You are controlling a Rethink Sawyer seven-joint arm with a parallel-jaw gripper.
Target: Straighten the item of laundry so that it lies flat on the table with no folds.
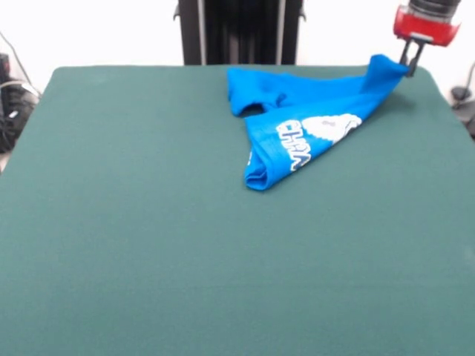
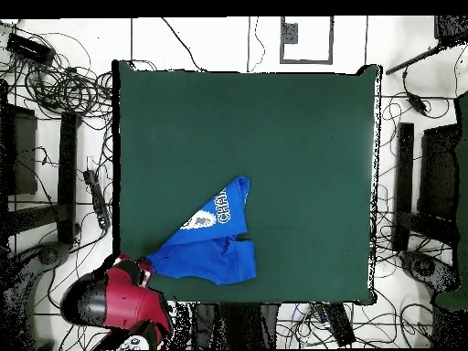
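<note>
Front view: gripper (image 1: 410,65) at the far right corner of the table (image 1: 148,245), fingers pinched together on one corner of the T-shirt (image 1: 304,126) and holding it raised off the cloth. From that pinch the shirt runs taut and slanting back onto the table, then bunches near the middle of the far edge. White lettering and a white graphic face up on a folded flap; letters sideways and partly lost in the fold, not readable in full. A rolled fold closes the tip nearest the camera.

Overhead view: the arm's red and black body covers the gripper (image 2: 146,268); fingers not visible here. The T-shirt (image 2: 215,245) shows as a rough triangle by the table's (image 2: 302,137) robot-side edge, narrowing to the held corner at the table corner. Lift of the corner cannot be judged from above. Sleeves and collar hard to pick out in either view.

Cables (image 2: 55,87) lie on the floor beside the table.
</note>
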